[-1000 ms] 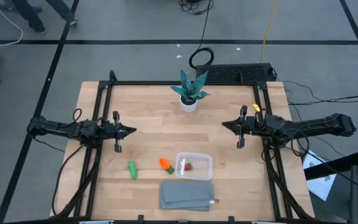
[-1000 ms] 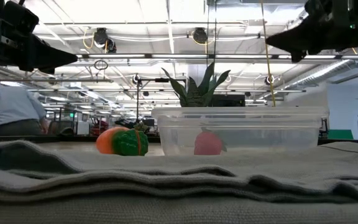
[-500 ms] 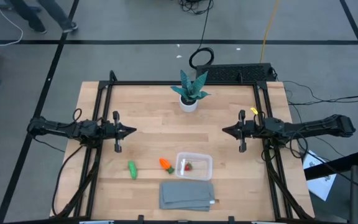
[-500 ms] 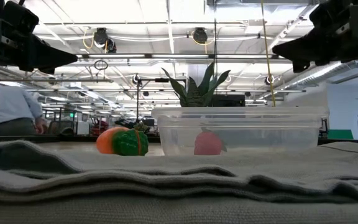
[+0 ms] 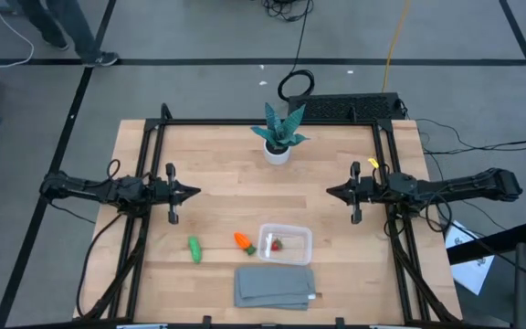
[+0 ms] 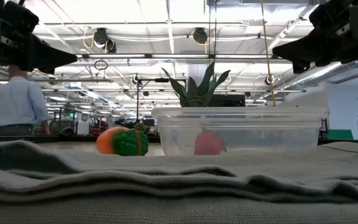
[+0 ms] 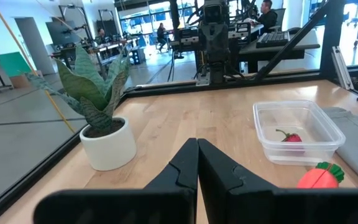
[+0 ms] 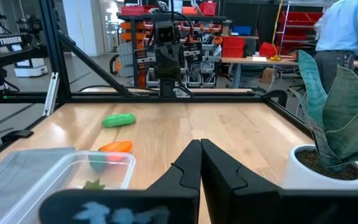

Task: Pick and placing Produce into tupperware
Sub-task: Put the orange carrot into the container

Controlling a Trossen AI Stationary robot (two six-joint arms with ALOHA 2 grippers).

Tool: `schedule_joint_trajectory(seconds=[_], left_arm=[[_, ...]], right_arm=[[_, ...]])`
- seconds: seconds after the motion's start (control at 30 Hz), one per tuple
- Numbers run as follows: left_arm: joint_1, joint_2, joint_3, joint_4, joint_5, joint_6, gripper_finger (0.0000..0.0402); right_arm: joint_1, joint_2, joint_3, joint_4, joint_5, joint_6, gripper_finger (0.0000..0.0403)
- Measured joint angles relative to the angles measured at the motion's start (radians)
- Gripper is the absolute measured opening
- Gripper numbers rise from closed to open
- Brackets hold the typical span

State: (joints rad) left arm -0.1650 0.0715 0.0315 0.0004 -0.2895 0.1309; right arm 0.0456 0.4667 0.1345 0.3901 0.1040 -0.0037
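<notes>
The clear tupperware (image 5: 285, 243) stands on the table near its front edge, with the reddish berry (image 5: 277, 244) lying inside on its floor; both also show in the left wrist view (image 7: 297, 132). The orange carrot (image 5: 243, 241) lies on the table just left of the box. The green elongated piece (image 5: 194, 249) lies farther left. My left gripper (image 5: 195, 192) is shut and empty, held above the table's left side. My right gripper (image 5: 330, 191) is shut and empty, held above the table's right side.
A teal plant in a white pot (image 5: 278, 137) stands at the far middle of the table. A flat grey folded cloth (image 5: 275, 286) lies at the front edge, just in front of the box. A person (image 6: 16, 104) stands in the room beyond.
My right gripper has dipped a little, staying shut. The person in the room behind has walked on.
</notes>
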Motion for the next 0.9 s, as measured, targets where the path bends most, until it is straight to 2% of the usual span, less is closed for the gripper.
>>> schedule_joint_trajectory(seconds=[0.47, 0.9], left_arm=[[0.0, 0.0, 0.0, 0.005, 0.0, -0.018, 0.001], [0.0, 0.0, 0.0, 0.084, -0.019, -0.047, 0.001]], right_arm=[[0.0, 0.0, 0.0, -0.001, 0.0, -0.006, 0.0], [0.0, 0.0, 0.0, 0.0, 0.0, -0.035, 0.0]])
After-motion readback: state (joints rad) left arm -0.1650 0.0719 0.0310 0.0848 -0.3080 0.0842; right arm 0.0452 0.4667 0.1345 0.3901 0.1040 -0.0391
